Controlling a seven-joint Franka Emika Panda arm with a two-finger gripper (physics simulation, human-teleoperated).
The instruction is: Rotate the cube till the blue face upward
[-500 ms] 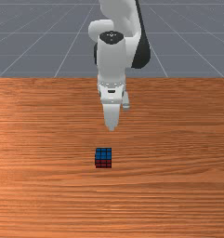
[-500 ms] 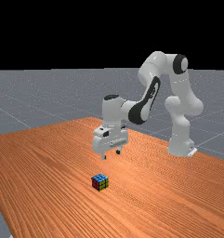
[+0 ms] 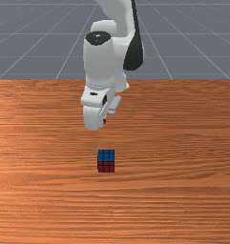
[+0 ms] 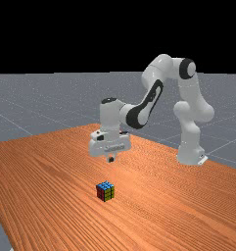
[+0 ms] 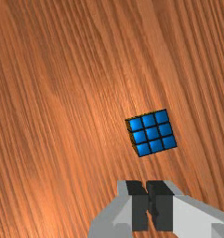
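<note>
The cube stands on the table with its blue face up. In the front view the cube shows red toward the camera; in the far view the cube shows red and yellow sides. My gripper is shut, held above the cube with a gap of air between them. In the wrist view the gripper has its dark pads together, holding nothing, and the cube lies just beyond the fingertips, turned slightly relative to them.
The wooden table spreads around the cube on all sides. The arm's base stands at the table's far-right edge in the far view.
My hand has moved toward the front view's left and turned, and the fingers have come together. The cube keeps its place, its blue top now slightly higher in both outside views.
</note>
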